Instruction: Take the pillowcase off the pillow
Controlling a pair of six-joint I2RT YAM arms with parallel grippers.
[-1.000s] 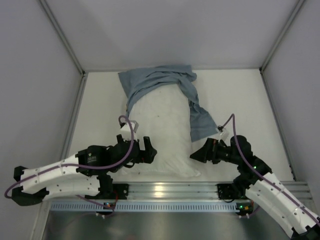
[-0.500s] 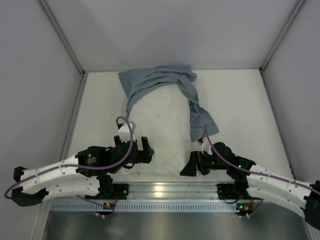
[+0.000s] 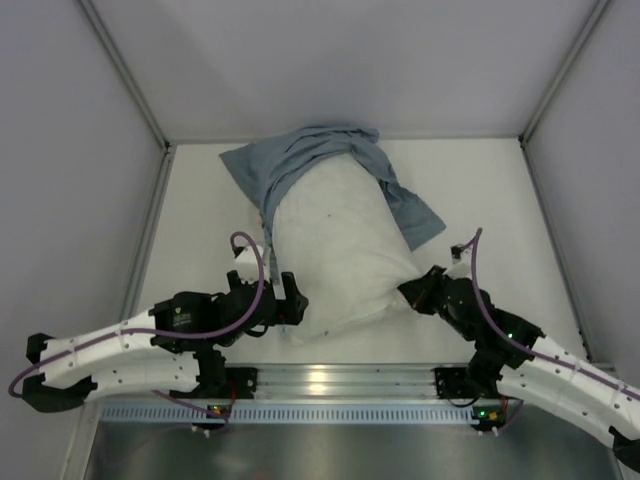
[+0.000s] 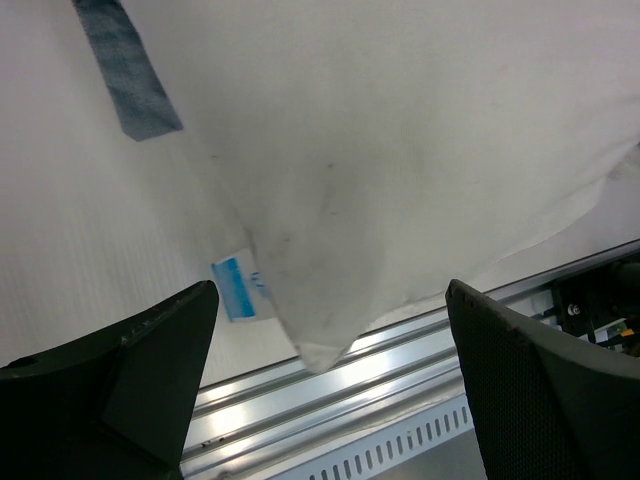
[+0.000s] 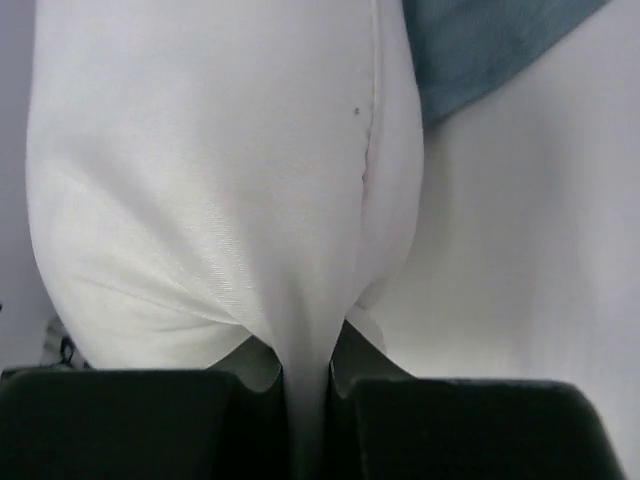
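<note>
Though only draped over the far end of the pillow (image 3: 335, 255) by now, gotta treat the pillowcase (image 3: 310, 155) as limp, light and floppy: probably slides fine over the white fabric, but likely to bunch and snag if yanked from one spot. Lies crumpled at the far side of the table (image 3: 480, 200), with one tail trailing down the pillow's right flank and a thin strip down the left. Got the right gripper (image 3: 411, 291) pinched tight on the near-right corner of the pillow, with white cloth squeezed between the fingers (image 5: 150, 420) in the wrist view. Got the left gripper (image 3: 290, 308) spread wide and holding nothing, with the near-left corner and its little blue tag (image 4: 240, 288) sitting between the open jaws, just above the aluminium rail (image 4: 400, 375). Looks plump and squashy, that pillow, so best grabbed at a flat corner or seam. For the case, would go for the loose right tail or the open hem, pulling toward the far side while anchoring the near corners. Could slip out of a shallow pinch, so bite deep.
</note>
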